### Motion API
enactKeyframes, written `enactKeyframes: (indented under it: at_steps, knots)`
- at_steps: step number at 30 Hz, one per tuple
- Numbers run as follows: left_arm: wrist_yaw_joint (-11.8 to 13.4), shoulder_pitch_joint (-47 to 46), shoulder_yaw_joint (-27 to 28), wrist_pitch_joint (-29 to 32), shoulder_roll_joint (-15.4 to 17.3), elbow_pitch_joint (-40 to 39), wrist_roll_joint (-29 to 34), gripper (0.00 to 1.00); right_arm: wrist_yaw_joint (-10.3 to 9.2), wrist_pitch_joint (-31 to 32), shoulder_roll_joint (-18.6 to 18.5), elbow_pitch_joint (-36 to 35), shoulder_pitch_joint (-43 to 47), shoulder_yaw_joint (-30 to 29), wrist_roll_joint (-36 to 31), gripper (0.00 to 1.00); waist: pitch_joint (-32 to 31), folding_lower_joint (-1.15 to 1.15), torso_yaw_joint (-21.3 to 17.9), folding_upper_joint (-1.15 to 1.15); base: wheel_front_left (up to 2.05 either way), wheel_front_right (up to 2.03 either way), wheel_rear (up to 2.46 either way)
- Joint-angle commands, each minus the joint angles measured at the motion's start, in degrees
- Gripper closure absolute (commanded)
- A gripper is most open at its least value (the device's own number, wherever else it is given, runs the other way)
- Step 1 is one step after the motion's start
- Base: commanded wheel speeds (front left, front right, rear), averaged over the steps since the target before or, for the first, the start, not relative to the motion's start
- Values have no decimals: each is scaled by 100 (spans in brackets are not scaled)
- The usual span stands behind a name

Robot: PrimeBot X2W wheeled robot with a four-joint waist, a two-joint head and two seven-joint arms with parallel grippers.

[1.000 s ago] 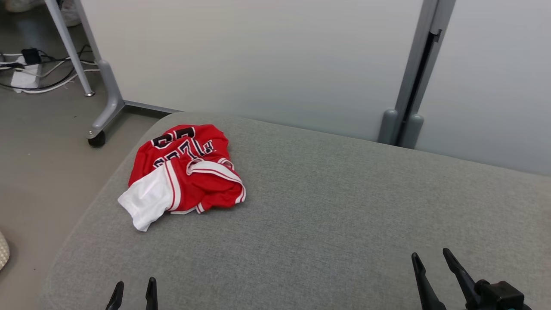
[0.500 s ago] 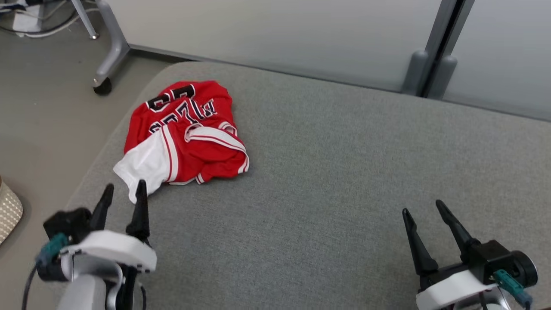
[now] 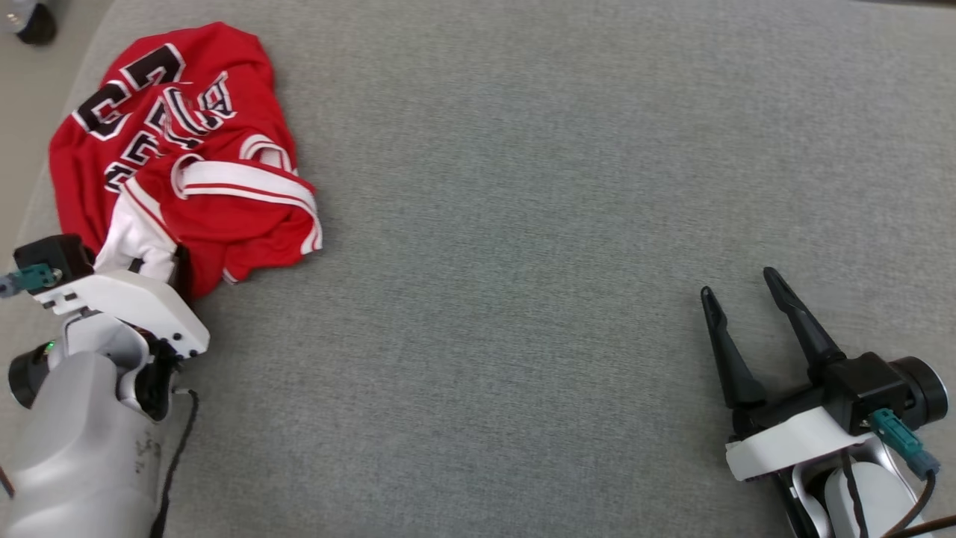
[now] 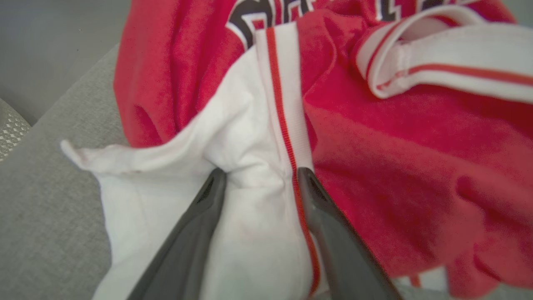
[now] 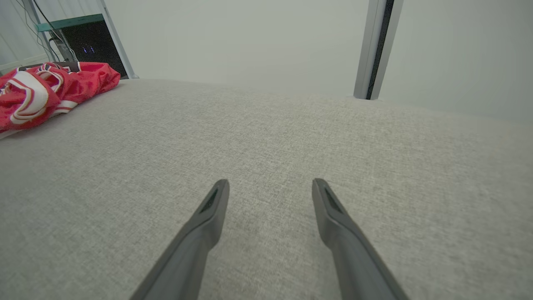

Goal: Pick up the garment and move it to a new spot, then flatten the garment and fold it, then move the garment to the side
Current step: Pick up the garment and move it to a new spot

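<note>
One garment (image 3: 224, 217) on the grey bench (image 3: 523, 224), crumpled in a heap near the far left corner, close to the left edge. Red cloth with black-and-white lettering, white bands with red stripes, and a white panel turned out at the near side of the heap.

Left gripper (image 4: 260, 177) down on that white panel at the heap's near left end. Jaws apart, tips pressed into the cloth, a puckered fold of white fabric standing between the two fingers (image 4: 195, 233). Red stripe running just beside one of them. Fold straddled, not clamped. In the head view, white wrist housing over most of those fingers.

Right gripper (image 3: 738, 284) well apart from the garment, over the near right part of the bench. Jaws wide and empty, bare grey fabric beneath them in the right wrist view. From that same view, garment low at the far left, with a pale wall (image 5: 250, 41) and a dark-edged post (image 5: 368, 50) beyond the bench's far edge.
</note>
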Motion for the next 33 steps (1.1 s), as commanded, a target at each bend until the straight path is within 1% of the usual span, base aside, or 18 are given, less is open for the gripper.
enactKeyframes:
  at_steps: [1, 4, 6, 8, 11, 14, 17, 20, 22, 24, 26, 29, 31, 33]
  knots:
    - [-83, -106, -71, 38, 11, 252, -7, 100, -1, -13, -31, 54, 35, -93, 64, 0, 55, 0, -169, 0, 0, 0, 0]
    - [-186, -59, -183, -81, 19, 484, -17, 100, -1, -24, -5, 119, 125, -124, 99, 0, -118, 0, -169, 0, 0, 0, 0]
    - [-231, -12, -259, -226, 16, 497, -32, 100, -1, -33, 13, 167, 165, -123, 136, 0, -279, 0, -163, 0, 0, 0, 0]
    - [-249, -7, -299, -288, -12, 456, -69, 100, -1, -39, 19, 175, 169, -131, 157, 0, -363, 0, -158, 0, 0, 0, 0]
    - [-278, 28, -476, -527, -91, 94, -191, 100, -1, -54, 47, 265, 272, -111, 237, 0, -688, 0, -160, 0, 0, 0, 0]
    - [-281, 367, -884, -634, -274, -659, -419, 100, -1, -56, 66, 362, 393, -51, 333, 0, -1076, 0, -227, 0, 0, 0, 0]
    - [-278, 805, -1254, -498, -409, -1767, -794, 100, -1, -61, 84, 388, 504, 37, 459, 0, -1416, 0, -378, 0, 0, 0, 0]
    - [-258, 1324, -1511, -226, -541, -2936, -992, 100, -1, -58, 84, 343, 603, 119, 639, 0, -1678, 0, -645, 0, 0, 0, 0]
    - [-146, 1639, -1695, 1, -636, -3696, -1123, 100, -1, -58, 77, 291, 614, 177, 764, 0, -1763, 0, -887, 0, 0, 0, 0]
    - [35, 1887, -1958, 235, -684, -4418, -1251, 100, -1, -58, 83, 233, 588, 230, 850, 0, -1790, 0, -1165, 0, 0, 0, 0]
    - [263, 2067, -2265, 418, -708, -4972, -1424, 100, -1, -58, 85, 190, 547, 259, 919, 0, -1775, 0, -1454, 0, 0, 0, 0]
    - [636, 2091, -2837, 563, -712, -5501, -1551, 100, -1, -59, 84, 120, 498, 237, 1015, 0, -1710, 0, -1865, 0, 0, 0, 0]
    - [875, 1955, -3234, 614, -721, -5669, -1590, 100, -1, -59, 83, 95, 464, 238, 1082, 0, -1627, 0, -2144, 0, 0, 0, 0]
    - [1057, 1784, -3627, 682, -720, -5682, -1689, 100, -1, -58, 83, 72, 427, 192, 1146, 0, -1531, 0, -2382, 0, 0, 0, 0]
